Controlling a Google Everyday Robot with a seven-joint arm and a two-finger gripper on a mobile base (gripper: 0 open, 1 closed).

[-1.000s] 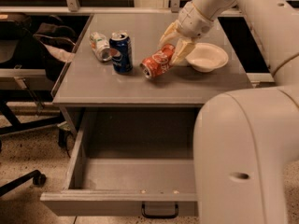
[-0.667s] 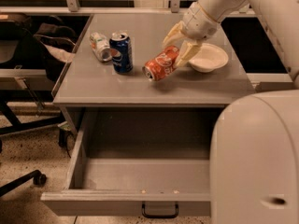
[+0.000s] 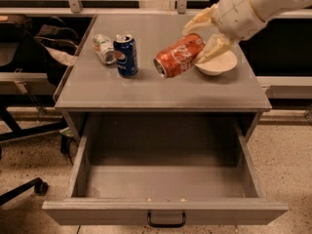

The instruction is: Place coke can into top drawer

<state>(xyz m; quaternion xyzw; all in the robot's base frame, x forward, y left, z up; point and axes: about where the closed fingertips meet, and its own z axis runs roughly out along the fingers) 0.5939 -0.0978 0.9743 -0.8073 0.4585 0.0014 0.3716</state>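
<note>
The red coke can (image 3: 179,55) is held on its side, silver top toward the lower left, lifted above the grey cabinet top. My gripper (image 3: 205,36) is shut on the can's far end, its pale fingers (image 3: 215,48) above and below it, with the white arm reaching in from the upper right. The top drawer (image 3: 165,211) is pulled fully open below the cabinet top; its inside shows only a few crumbs and its dark handle sits at the middle of the front panel.
A blue Pepsi can (image 3: 126,55) stands upright on the cabinet top (image 3: 146,89), with a pale silver-green can (image 3: 103,48) lying beside it at the left. A white bowl (image 3: 218,63) sits behind the gripper. An office chair base (image 3: 22,186) stands at the left.
The coke can has risen off the cabinet top in my gripper and come a little forward and right. The robot's body no longer blocks the lower right of the view.
</note>
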